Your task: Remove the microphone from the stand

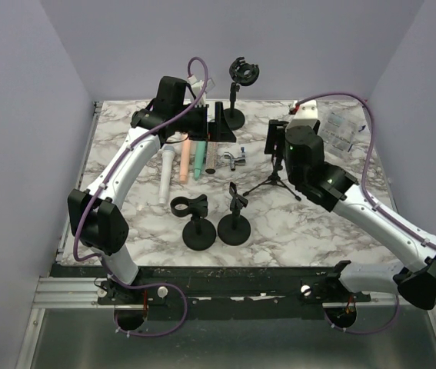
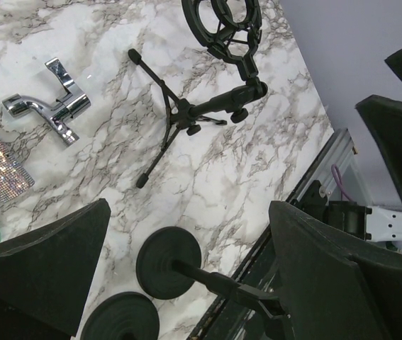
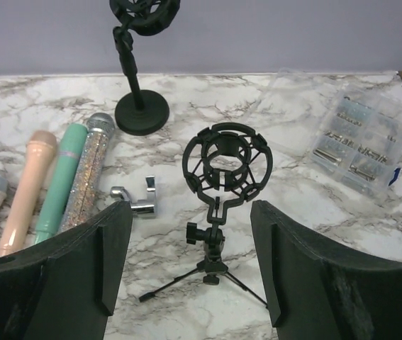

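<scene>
R gripper [image 3: 191, 212] jaws wide, facing black shock-mount stand [image 3: 215, 232]; L gripper [image 2: 190, 212] wide too; peach mic [image 3: 27, 191] flat beside teal mic [image 3: 62, 177].

- Worktop [image 1: 279, 231]: white marble pattern with grey veins.
- Left of centre, side by side: white microphone [image 1: 166, 177], peach microphone [image 1: 186, 161], mint-green microphone [image 1: 199, 160], silver-glitter microphone [image 1: 211, 157].
- Shock-mount stand [image 3: 223, 166] and round-base stands [image 1: 200, 231]: plain black.
- Metal fitting [image 2: 48, 106]: shiny chrome.
- Parts box [image 3: 360, 138], upper right: clear plastic with blue tabs.
- Walls [image 1: 279, 38]: pale lavender.
- Arms [image 1: 137, 157]: white with black joints.
- Cables [image 1: 341, 94]: purple.
</scene>
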Controlling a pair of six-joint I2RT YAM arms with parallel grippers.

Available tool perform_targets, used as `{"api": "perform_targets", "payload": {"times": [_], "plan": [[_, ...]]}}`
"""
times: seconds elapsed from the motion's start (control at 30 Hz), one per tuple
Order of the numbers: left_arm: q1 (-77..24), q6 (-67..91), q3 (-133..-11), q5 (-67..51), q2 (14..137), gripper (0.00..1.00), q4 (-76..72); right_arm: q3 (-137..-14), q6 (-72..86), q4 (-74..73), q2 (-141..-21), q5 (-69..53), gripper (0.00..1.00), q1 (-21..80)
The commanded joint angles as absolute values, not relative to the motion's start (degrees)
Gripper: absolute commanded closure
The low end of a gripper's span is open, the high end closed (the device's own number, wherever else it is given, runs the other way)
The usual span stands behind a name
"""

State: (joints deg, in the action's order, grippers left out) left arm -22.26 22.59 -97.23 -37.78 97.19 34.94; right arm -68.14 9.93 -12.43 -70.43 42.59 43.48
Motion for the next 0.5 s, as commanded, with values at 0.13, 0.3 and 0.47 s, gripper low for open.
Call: {"api": "perform_targets", "payload": {"times": [0.13,0.3,0.47], "plan": [[-22.6,22.6,-96.3,-38.7,95.0,0.03,33.5,-69.7,13.9,-14.6,-65.2,38.2,0.20,43.2],[-22.6,21.8,-94.1,-36.2,90.9,0.03,30.8,-67.8,15.0,-15.4,-59.2,36.0,0.12,43.2],[-22.7,20.5,-89.6,-33.1,84.2,0.03,24.8,-67.4,16.4,-19.3,-52.2,35.8,0.05,43.2]]}}
